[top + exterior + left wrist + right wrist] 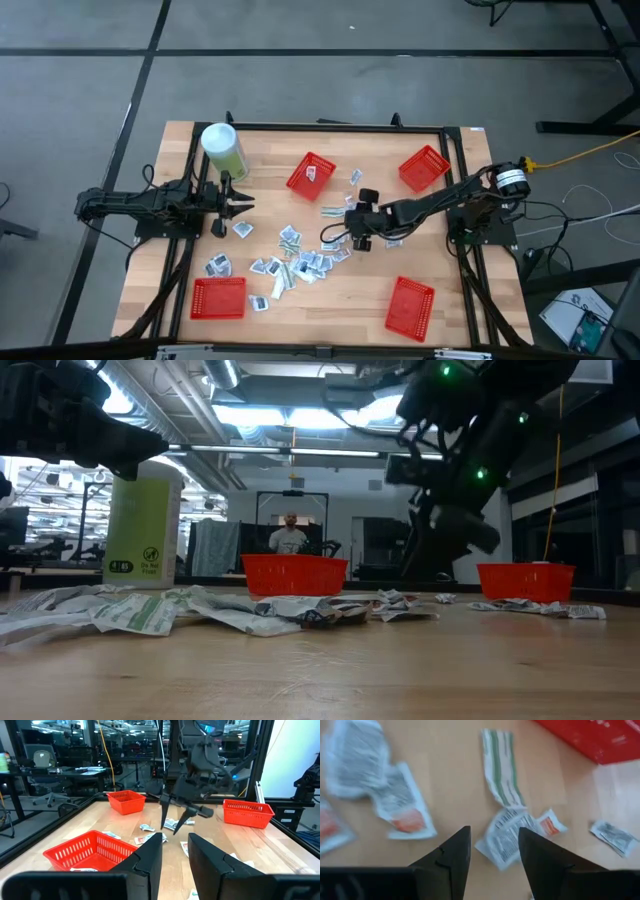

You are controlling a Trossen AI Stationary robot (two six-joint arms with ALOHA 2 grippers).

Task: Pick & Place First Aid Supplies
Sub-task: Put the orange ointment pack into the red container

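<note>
The right tool (343, 235) is held open – nothing between its fingers – over the first aid supplies (295, 262) scattered mid-table (340, 300), while the left tool (247, 204) (parted, empty) is parked beside the green canister (223, 148).

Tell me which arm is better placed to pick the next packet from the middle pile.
The right. Its claw hangs open over the middle pile, and its wrist view shows a packet just ahead of its fingers. The left claw waits at the table's left side beside the canister, away from the pile.
</note>
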